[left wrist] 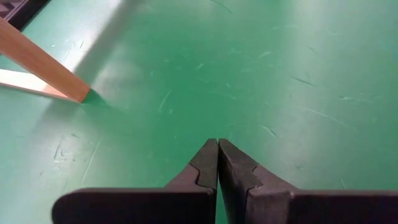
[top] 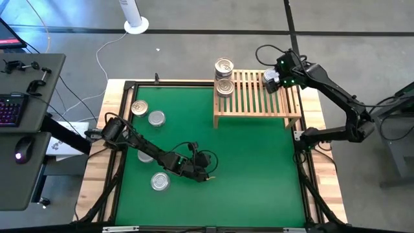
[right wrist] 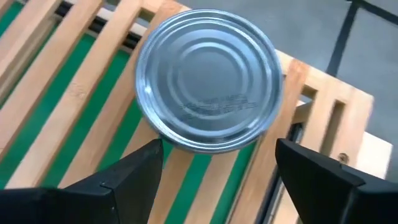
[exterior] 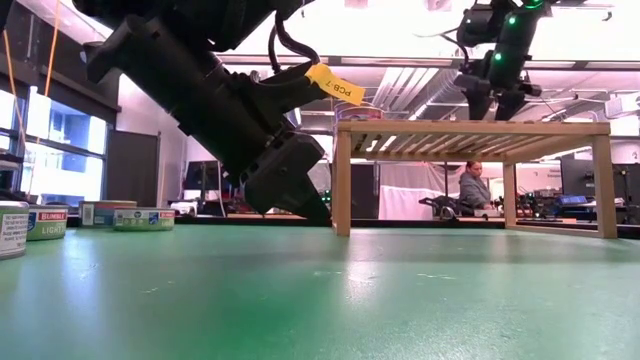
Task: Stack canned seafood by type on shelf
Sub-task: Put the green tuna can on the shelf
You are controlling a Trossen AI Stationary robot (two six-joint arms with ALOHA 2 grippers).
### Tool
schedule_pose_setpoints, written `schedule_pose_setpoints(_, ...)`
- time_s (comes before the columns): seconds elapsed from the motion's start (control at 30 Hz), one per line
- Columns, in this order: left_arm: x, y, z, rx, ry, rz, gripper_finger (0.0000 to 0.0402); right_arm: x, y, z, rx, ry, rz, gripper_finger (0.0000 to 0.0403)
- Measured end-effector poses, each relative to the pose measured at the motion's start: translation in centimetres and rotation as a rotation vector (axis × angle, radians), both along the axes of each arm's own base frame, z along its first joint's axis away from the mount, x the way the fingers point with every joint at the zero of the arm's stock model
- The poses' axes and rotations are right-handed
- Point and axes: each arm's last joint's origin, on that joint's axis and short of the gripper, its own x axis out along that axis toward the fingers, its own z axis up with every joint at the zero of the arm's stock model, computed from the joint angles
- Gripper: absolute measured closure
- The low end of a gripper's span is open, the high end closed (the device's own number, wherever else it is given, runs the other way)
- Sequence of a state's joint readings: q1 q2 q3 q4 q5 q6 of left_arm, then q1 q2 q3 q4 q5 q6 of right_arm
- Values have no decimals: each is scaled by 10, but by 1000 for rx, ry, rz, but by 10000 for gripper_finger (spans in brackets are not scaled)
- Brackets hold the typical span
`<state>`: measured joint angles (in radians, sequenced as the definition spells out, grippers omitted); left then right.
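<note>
Green table mat [top: 252, 168] lying inside pale wooden table frame [top: 97, 169]. White pole base [top: 136, 25] standing on grey floor beyond table. Side desk [top: 26, 129] carrying keyboard [top: 8, 110] and mouse [top: 23, 147]. Person [exterior: 474, 188] sitting in room behind, low view.

Under my right fingers [right wrist: 134, 171], which are matt black plastic, the tin [right wrist: 208, 78] is bare silver metal, glossy, with pressed smooth rings. The shelf [right wrist: 56, 87] is pale wood, smooth and a little satin. The table mat [left wrist: 261, 68] is green, slightly shiny, with many fine scratches. My left fingers [left wrist: 239, 171] look also matt black.
</note>
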<state>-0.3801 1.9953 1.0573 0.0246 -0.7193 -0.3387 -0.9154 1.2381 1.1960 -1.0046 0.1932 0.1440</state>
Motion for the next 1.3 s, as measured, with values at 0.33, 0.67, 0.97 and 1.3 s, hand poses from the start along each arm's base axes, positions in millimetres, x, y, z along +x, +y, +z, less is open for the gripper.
schedule_pose_setpoints(0.33, 0, 0, 0, -1, 0, -1, 402, -4, 3, 12, -93, 50, -49, 101)
schedule_pose_setpoints(0.67, 0, 0, 0, -1, 0, -1, 402, 12, 7, 14, -75, -138, 172, 101)
schedule_pose_setpoints(0.97, 0, 0, 0, -1, 0, -1, 402, 11, -2, -2, -98, -165, 132, 101)
schedule_pose_setpoints(1.3, 0, 0, 0, -2, -2, -1, 402, 4, -10, -4, -114, -177, 85, 101)
